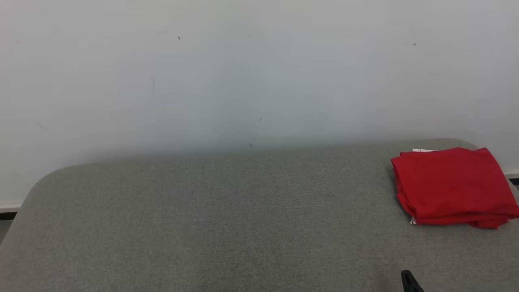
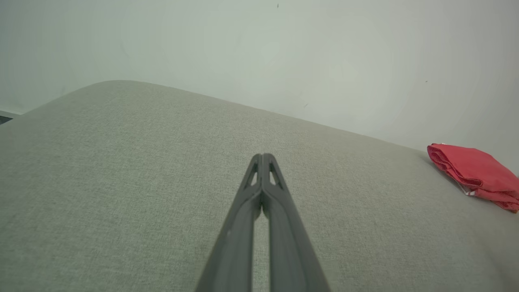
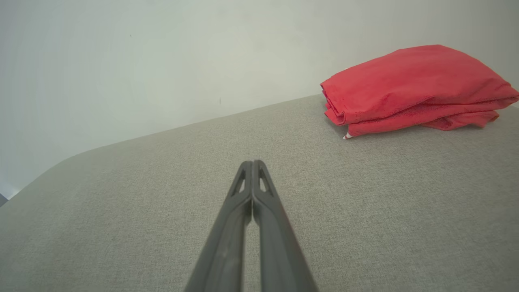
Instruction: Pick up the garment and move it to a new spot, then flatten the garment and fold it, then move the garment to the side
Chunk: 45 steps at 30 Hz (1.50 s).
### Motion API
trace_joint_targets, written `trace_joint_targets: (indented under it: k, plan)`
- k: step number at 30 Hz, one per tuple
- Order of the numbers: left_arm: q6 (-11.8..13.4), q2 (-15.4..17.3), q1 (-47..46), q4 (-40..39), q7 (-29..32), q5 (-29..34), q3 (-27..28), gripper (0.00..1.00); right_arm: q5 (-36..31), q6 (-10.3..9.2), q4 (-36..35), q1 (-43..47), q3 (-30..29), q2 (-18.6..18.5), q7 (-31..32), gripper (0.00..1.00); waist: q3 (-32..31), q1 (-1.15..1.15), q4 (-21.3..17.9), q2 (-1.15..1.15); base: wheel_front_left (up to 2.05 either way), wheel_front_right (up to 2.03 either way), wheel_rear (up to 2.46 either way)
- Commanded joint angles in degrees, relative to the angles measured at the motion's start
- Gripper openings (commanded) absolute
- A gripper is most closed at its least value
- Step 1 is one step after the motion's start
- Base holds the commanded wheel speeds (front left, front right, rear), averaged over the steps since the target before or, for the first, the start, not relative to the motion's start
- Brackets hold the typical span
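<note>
The red garment (image 1: 454, 186) lies folded at about three o'clock on the grey padded table (image 1: 202, 223), apparently already set aside, which would explain why the left gripper (image 2: 262, 156) and right gripper (image 3: 252, 162) hover well clear, each with fingers pressed together on nothing.

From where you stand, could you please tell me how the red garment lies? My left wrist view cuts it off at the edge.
Observer: In the head view the red garment is a folded, roughly square stack at the right end of the grey cushion, near its back edge.
Operator: Thank you. Is the right tool holding any part of it?
Observer: No. The right tool is shut on nothing and points at bare cushion, apart from the garment.
</note>
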Motion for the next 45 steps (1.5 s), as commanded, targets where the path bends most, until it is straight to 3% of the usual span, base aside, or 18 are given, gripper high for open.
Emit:
trace_joint_targets:
  k: [1, 22, 45]
  plan:
    - [-0.3, 0.2, -2.5, 0.1, 0.5, -3.5, -0.1, 0.00, 3.5, 0.00, -0.3, -2.5, -1.1, 0.0, 0.8, 0.00, 0.2, 0.00, 0.0, 0.00, 0.00, 0.00, 0.00]
    - [-1.7, 0.2, -8.8, 5.3, 3.5, -24.4, -0.8, 0.00, 24.3, -0.01, 3.5, -8.2, -6.7, 0.6, 6.9, 0.00, 1.9, 0.00, 0.2, 0.00, 0.00, 0.00, 0.00]
    - [-2.9, 0.3, -14.1, 9.4, 6.2, -42.4, -1.4, 0.00, 41.7, -0.01, 6.7, -13.0, -12.1, 1.5, 12.5, 0.00, 3.8, 0.00, 0.4, 0.00, 0.00, 0.00, 0.00]
